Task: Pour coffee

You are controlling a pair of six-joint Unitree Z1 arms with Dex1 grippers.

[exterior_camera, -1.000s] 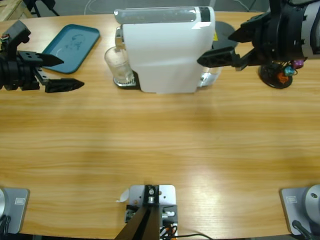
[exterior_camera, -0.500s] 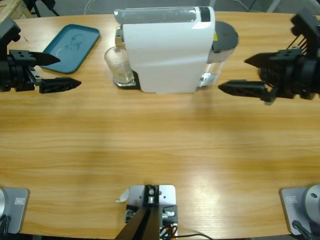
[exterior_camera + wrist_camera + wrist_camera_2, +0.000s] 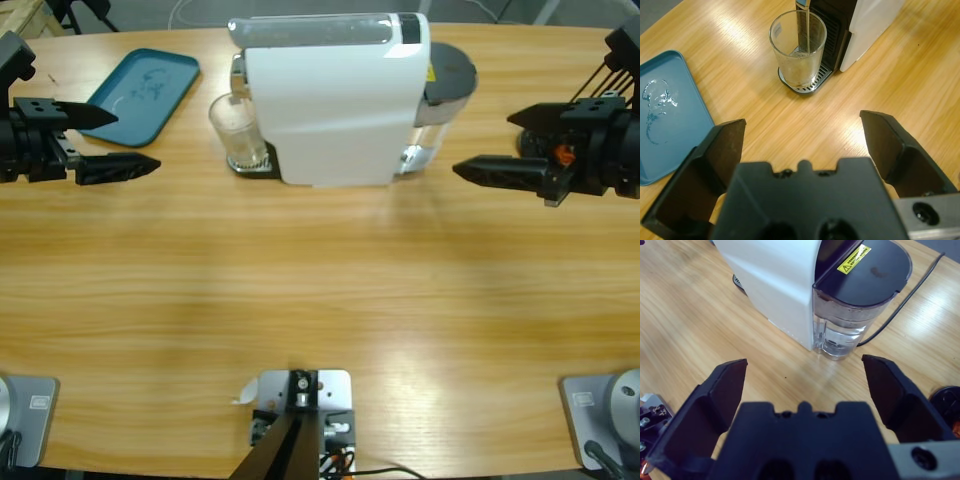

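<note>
One clear glass tumbler [image 3: 798,50] is shown standing upright on the drip grille under the spout of the single white coffee machine [image 3: 330,100]; a thin stream is seen falling into it, and the coffee [image 3: 799,75] inside appears as a pale shallow layer. The glass is judged light, rigid, smooth and breakable; a hold across the mid-wall from both sides would be advised, with modest pressure. One teal tray [image 3: 143,83] lies on the table [image 3: 320,290] beside it. Two tools are counted: the left tool [image 3: 802,125] and the right tool [image 3: 802,365], each spread wide and holding nothing.
</note>
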